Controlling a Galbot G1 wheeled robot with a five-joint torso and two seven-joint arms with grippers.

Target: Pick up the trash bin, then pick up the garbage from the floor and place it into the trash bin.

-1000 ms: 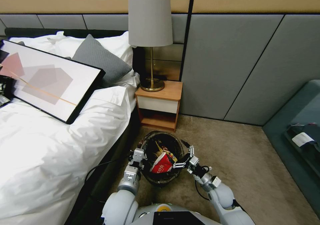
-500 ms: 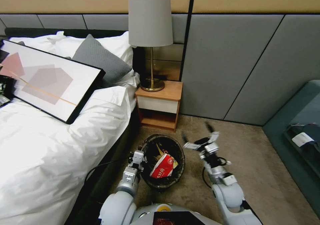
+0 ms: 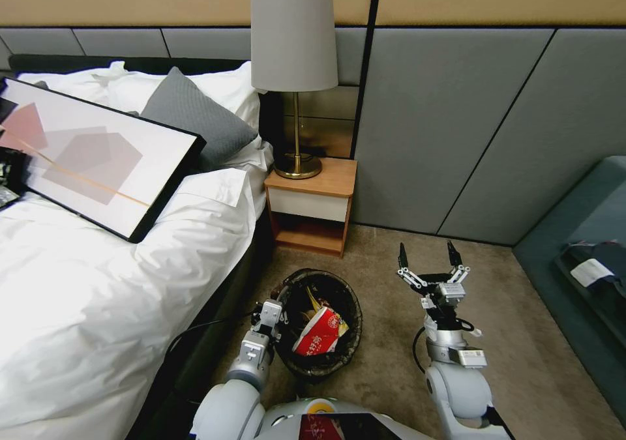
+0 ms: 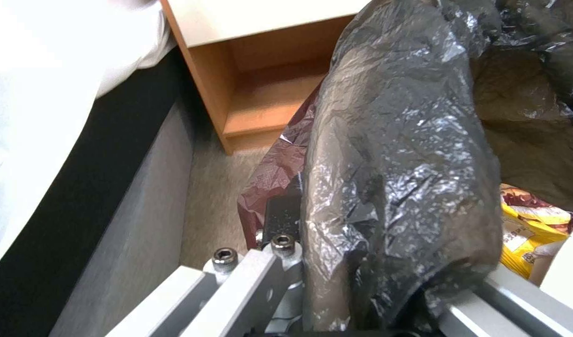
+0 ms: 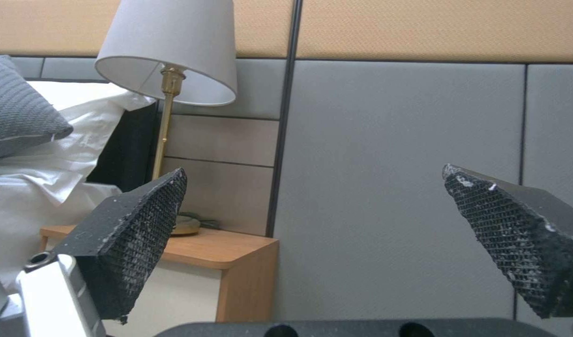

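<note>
Right gripper (image 3: 429, 256) spread above carpet (image 3: 521, 336), nightstand (image 3: 314, 195) behind

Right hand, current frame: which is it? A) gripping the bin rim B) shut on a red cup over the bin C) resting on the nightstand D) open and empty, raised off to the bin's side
D: the right hand is raised above the carpet with its fingers spread wide and nothing between them, off to the side of the trash bin, whose rim the left hand holds.
</note>
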